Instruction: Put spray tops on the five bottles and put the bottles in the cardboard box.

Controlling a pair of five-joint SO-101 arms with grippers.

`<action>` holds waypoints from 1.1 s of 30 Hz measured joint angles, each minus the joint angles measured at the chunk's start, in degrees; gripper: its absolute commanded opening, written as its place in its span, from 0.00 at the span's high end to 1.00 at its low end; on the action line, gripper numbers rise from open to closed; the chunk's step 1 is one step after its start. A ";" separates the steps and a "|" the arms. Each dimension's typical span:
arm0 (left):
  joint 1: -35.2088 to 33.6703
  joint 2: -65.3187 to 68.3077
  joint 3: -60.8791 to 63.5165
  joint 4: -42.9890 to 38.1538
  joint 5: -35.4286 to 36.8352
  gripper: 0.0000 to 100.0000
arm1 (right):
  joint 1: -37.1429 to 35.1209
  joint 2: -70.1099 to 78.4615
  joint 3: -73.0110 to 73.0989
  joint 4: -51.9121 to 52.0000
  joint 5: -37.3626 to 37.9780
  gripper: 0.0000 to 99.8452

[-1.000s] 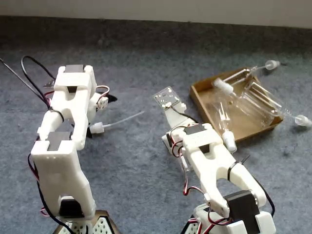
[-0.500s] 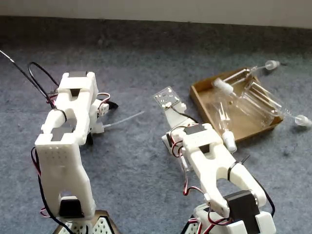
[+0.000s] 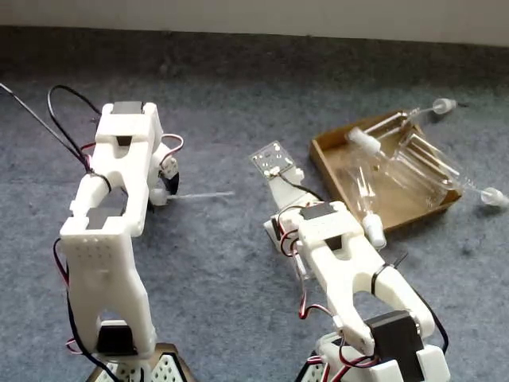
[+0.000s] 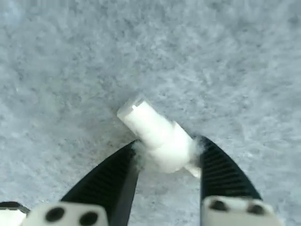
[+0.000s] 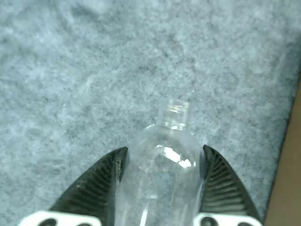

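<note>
My left gripper is closing on a white spray top, whose nozzle end points away over the grey carpet. From above, that spray top sits at the left gripper, its thin tube reaching toward the right arm. The right gripper is shut on a clear bottle with a bare threaded neck, held low over the carpet. The cardboard box lies at the far right with several clear bottles in it, all fitted with white tops.
Two capped bottle ends stick out past the box's far and right sides. A white top hangs over its near edge beside the right arm. Open carpet lies between the two arms.
The left arm has lowered a little to the spray top, and the tube has turned from slanted to level. The right arm and the box have not moved.
</note>
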 measured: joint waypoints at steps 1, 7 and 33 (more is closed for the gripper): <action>0.00 0.09 -0.26 0.09 -2.20 0.98 | 0.00 0.00 0.00 0.00 0.00 0.88; -0.18 0.18 -1.93 0.09 -17.76 0.98 | 0.00 0.00 0.00 0.00 0.00 0.88; 5.19 0.26 -5.36 0.09 -78.51 0.69 | 0.00 0.00 0.00 0.00 0.00 0.88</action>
